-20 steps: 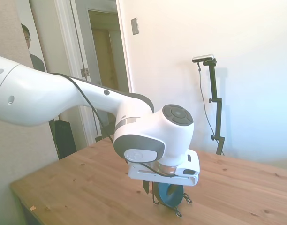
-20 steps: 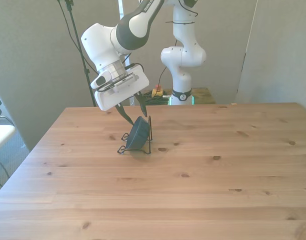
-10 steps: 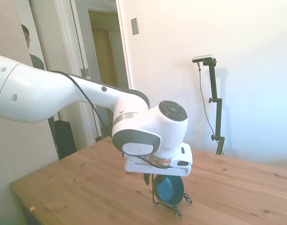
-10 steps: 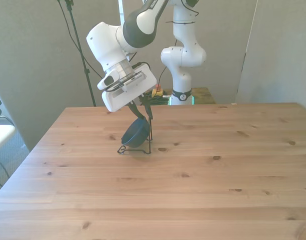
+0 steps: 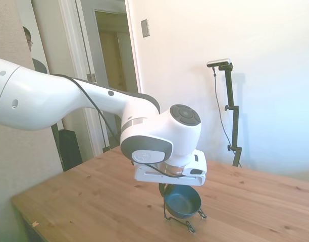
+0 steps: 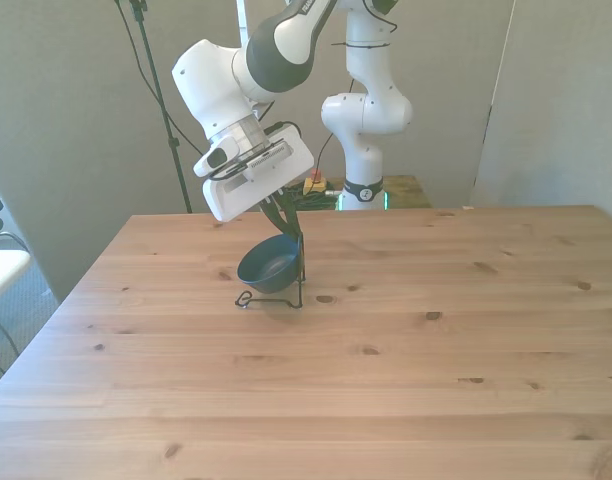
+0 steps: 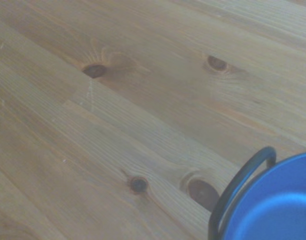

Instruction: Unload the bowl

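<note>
Teal-blue, the bowl now hangs tilted with its mouth up and to the left in the front view, lifted above the base of the wire stand; a second ago it stood on edge in that stand, and half a second ago it was partly tipped. The gripper pinches its rim at the side nearest the stand's upright. The stand rests where it was on the table, left of centre in the front view.
</note>
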Motion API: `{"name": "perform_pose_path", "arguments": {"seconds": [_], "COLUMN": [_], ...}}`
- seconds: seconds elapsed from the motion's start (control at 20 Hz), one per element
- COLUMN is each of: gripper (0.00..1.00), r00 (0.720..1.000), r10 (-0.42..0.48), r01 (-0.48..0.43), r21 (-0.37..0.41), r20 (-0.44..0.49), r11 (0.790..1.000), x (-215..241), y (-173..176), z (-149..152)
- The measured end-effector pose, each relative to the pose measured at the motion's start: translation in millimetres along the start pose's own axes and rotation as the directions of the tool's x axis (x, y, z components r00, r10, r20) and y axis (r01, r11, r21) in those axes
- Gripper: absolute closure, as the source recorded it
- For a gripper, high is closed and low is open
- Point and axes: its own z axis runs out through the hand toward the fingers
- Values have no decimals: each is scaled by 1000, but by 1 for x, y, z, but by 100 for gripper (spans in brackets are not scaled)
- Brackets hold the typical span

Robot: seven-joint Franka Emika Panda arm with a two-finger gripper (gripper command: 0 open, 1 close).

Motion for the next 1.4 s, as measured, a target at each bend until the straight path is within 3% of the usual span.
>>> {"name": "perform_pose_path", "arguments": {"seconds": [0.3, 0.7, 1.1, 1.4], "gripper": [100, 100, 100, 100], "r00": [995, 994, 999, 999], "r10": [75, 64, -21, -35], "r01": [-77, -72, 16, 37], "r21": [-26, -87, -156, -230], "r20": [-65, -88, -31, 11], "r11": [997, 994, 988, 972], "x": [-15, -63, -104, -122], "y": [-19, -75, -144, -174], "z": [-26, -36, 25, 80]}}
